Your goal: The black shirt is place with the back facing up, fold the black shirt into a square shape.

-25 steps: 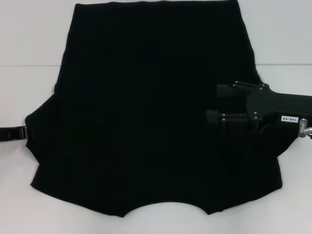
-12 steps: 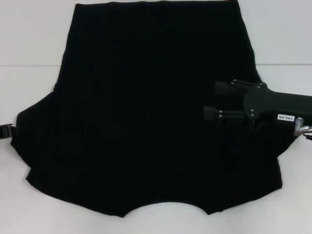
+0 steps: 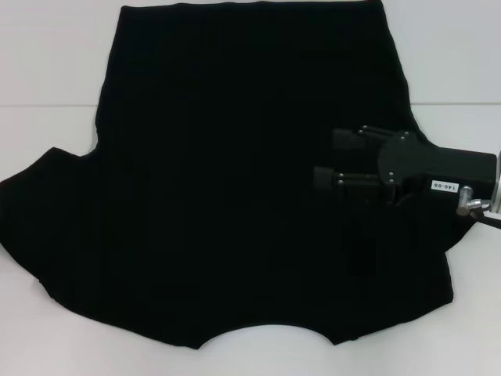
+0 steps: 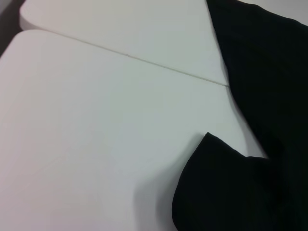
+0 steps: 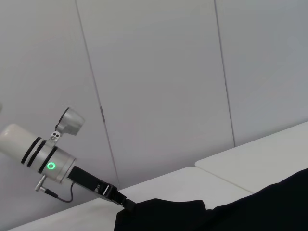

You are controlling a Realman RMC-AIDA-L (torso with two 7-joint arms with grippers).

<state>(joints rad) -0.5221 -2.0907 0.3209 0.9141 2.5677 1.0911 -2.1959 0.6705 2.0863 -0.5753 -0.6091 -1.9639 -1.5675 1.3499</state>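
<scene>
White table [image 3: 47, 70], right gripper [image 3: 329, 159] over black shirt [image 3: 235, 196], apparently folding.

A bare robotics test room: plain white seamed tabletop [image 4: 96, 120], grey panelled wall [image 5: 159, 82], and a white-cuffed robot arm [image 5: 43, 156] with green status light.

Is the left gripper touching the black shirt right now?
Touching. In the right wrist view the left gripper runs straight into the raised edge of the black shirt, with no gap between them.

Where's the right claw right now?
In the head view, the right claw is over the right side of the black shirt, its fingers pointing toward the shirt's middle.
</scene>
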